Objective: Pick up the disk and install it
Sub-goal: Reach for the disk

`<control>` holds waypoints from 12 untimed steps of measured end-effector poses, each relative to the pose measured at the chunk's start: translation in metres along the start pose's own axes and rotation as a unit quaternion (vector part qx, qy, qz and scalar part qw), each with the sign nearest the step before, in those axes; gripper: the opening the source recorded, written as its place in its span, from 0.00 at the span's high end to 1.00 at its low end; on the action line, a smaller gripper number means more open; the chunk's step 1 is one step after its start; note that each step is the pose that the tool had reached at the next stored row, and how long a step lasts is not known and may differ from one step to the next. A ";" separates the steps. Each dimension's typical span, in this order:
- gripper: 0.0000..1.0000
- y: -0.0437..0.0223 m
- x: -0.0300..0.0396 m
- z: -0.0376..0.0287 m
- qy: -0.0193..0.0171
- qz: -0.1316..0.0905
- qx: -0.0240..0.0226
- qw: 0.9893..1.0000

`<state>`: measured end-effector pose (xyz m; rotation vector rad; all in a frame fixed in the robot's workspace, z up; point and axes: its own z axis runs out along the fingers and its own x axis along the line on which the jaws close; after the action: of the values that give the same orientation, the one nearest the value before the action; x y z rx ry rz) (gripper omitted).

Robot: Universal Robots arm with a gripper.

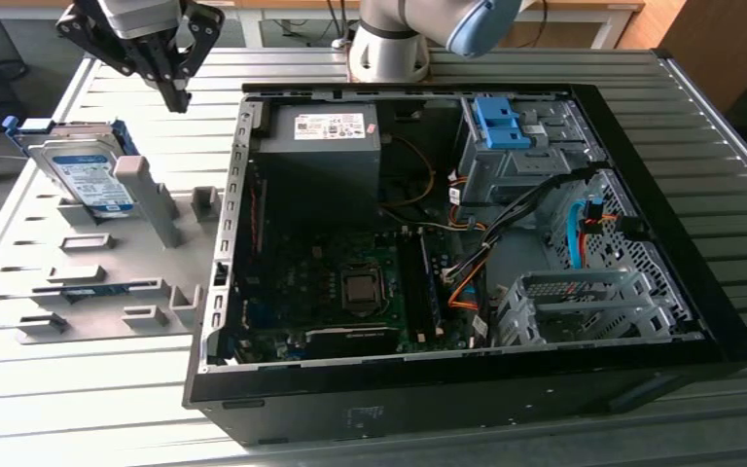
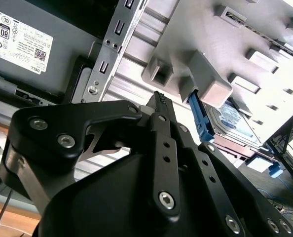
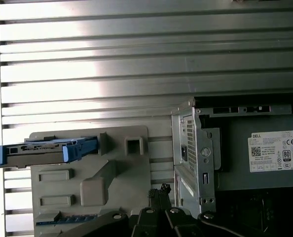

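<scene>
The disk [image 1: 85, 177] stands on edge in a slot at the far end of a grey holder plate [image 1: 114, 255], on the exterior view's left. It is silver with a white-and-blue label and a bright blue bracket around it. My gripper [image 1: 179, 95] hangs above the table behind the holder, between the disk and the open computer case [image 1: 451, 243]. Its fingers are shut, hold nothing, and are apart from the disk. In the first wrist view the disk [image 3: 43, 150] is seen edge-on beyond my fingertips [image 3: 159, 190]. The second wrist view shows the disk [image 2: 238, 121] past my gripper [image 2: 159, 100].
The case lies open on a slatted metal table [image 1: 114, 409]. Inside are a grey power-supply box [image 1: 328, 131], a motherboard [image 1: 347, 292], cables and a drive bay with a bare blue bracket [image 1: 497, 122]. The holder plate has several raised blocks and a thin blue-edged part [image 1: 88, 289].
</scene>
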<state>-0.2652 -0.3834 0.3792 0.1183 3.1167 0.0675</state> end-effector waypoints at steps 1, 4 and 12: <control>0.89 0.0000 0.0008 0.0001 0.000 0.000 0.000 1.000; 0.89 0.0000 0.0032 0.0003 0.000 0.000 0.000 1.000; 0.89 0.0000 0.0054 0.0005 0.000 0.000 0.000 1.000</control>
<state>-0.2706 -0.3830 0.3786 0.1182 3.1167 0.0675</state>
